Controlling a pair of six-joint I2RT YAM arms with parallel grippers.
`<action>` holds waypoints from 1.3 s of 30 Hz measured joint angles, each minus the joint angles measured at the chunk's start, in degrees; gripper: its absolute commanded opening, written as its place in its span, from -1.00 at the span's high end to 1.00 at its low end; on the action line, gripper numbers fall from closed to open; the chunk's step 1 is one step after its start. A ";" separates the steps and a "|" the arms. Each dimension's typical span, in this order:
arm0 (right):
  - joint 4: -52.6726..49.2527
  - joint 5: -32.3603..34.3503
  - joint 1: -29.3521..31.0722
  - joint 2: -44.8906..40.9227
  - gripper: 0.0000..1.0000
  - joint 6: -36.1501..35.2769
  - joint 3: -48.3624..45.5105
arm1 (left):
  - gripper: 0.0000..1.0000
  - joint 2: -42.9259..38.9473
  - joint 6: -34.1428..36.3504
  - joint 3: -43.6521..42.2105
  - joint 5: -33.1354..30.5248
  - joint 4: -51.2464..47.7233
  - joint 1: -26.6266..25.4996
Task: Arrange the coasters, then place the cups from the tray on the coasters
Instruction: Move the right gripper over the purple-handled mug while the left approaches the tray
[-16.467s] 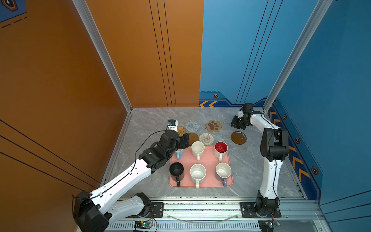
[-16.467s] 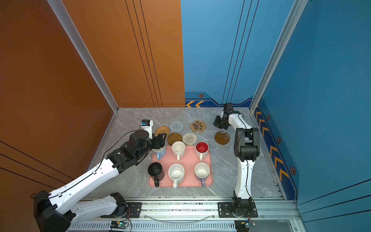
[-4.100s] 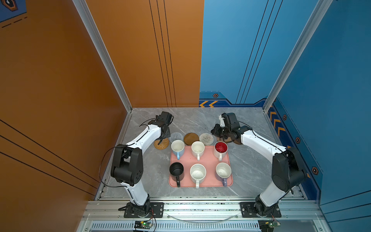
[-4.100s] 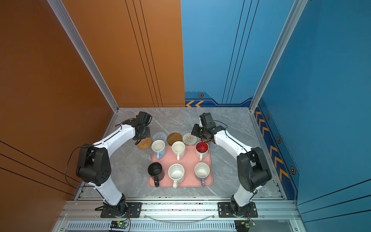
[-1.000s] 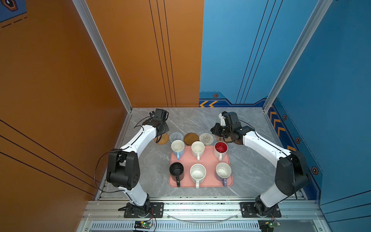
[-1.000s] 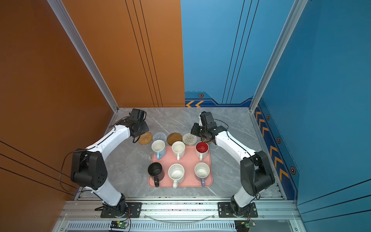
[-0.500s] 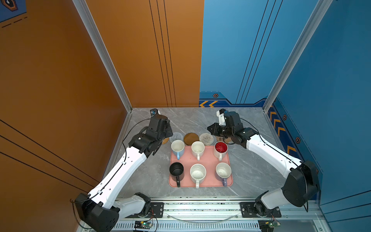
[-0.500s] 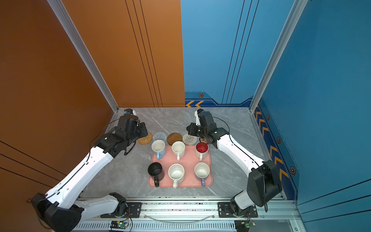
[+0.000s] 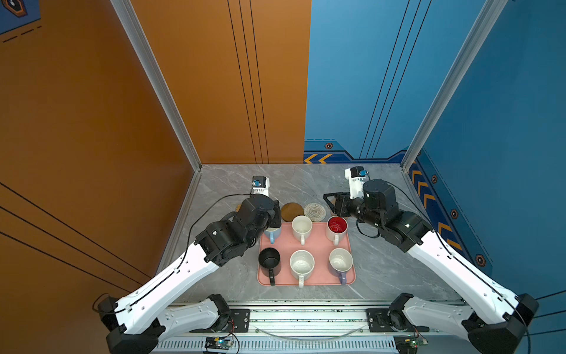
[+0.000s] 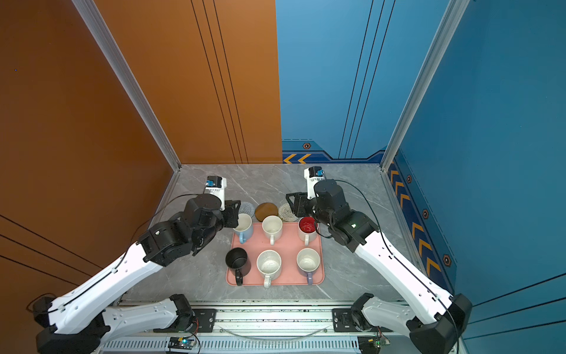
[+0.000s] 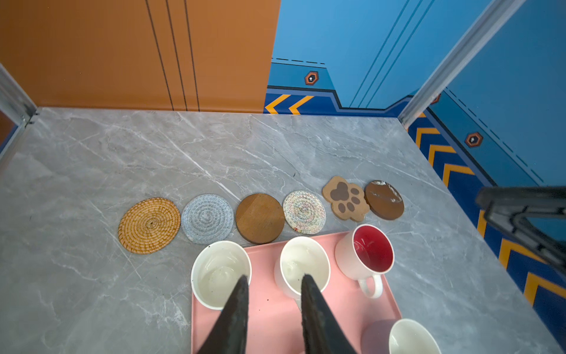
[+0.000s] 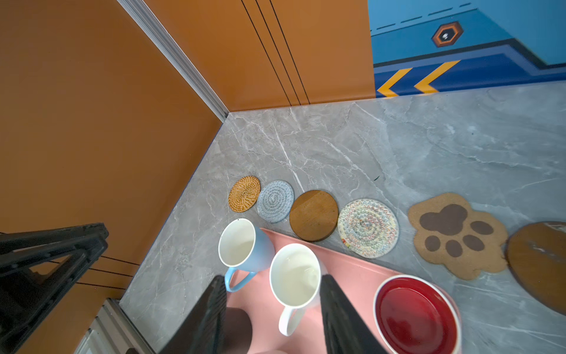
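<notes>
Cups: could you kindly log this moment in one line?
coasters: six in row; cups: six on tray; left gripper: open; right gripper: open

Bare tabletop (image 9: 291, 180) is found across the upper part of the floor in both top views, behind the coasters (image 11: 259, 217); passage there is unobstructed. The coasters are laid flat in one row just beside the tray (image 9: 318, 245). The tray is filled by six cups (image 9: 301, 265), with narrow gaps between them. Its left edge is overhung by the left arm (image 9: 232, 236), its upper right corner by the right arm (image 9: 379, 211). Bare strips are noted at lower left and lower right.
</notes>
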 measured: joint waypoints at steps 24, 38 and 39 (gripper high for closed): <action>-32.79 23.71 22.45 -11.52 -0.08 10.82 -7.37 | -0.12 8.87 11.06 -2.89 -17.05 12.98 -14.38; -36.98 23.06 28.35 -9.16 -0.19 23.02 -17.31 | -0.19 2.80 13.35 -10.95 -16.81 26.03 -14.36; -36.96 22.77 28.46 -9.16 -0.19 23.50 -17.88 | -0.20 2.80 13.35 -10.95 -16.81 26.25 -14.36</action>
